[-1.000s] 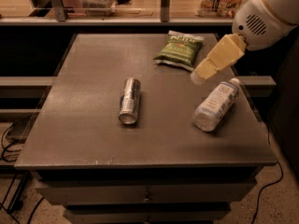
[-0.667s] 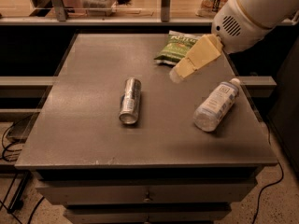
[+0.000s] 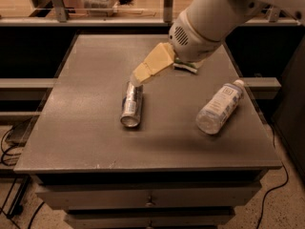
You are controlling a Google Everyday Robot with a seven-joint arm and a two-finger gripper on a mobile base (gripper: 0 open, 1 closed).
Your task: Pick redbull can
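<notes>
Grey tabletop (image 3: 71,128): the redbull can (image 3: 132,105) lies on its side upon it, rim toward the camera. The gripper (image 3: 137,78) sits at the can's far end, its grip state indiscernible; a plastic bottle (image 3: 220,107) lies well right of the can

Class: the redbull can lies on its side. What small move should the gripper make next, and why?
Probably ease the gripper down and toward the middle of the redbull can: it is at the can's far end, not yet at its middle.
</notes>
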